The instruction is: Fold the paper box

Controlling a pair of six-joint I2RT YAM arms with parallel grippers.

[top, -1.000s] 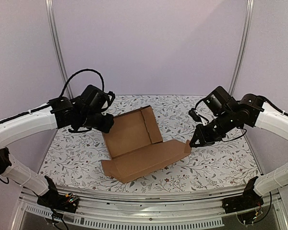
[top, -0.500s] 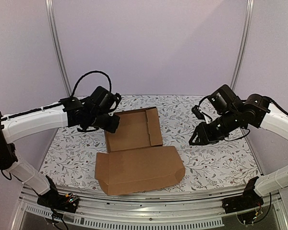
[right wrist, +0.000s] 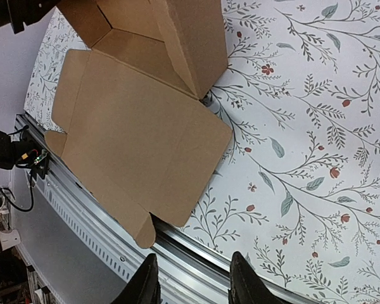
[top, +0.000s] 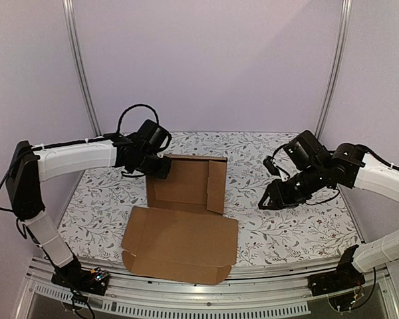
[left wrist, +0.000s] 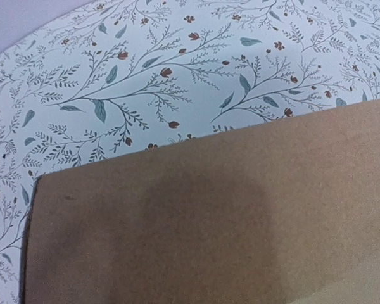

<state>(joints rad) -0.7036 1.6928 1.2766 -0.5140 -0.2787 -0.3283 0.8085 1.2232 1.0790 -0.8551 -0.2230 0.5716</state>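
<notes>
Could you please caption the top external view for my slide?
Paper box partly folded, left hand at its far-left corner, right hand open nearby.

The 2 arms reach inward from opposite sides. The left arm (top: 73, 154) stretches nearly level toward the middle, wrist bent down, and the left gripper (top: 158, 167) points low; how its jaws stand cannot be told. The right arm (top: 379, 174) bends at the elbow, the right gripper (top: 266, 201) aimed down and inward, its fingers (right wrist: 145, 282) parted with nothing between them

Pale lilac walls (top: 206, 66) enclose a table (top: 299, 232) covered in floral print.
</notes>
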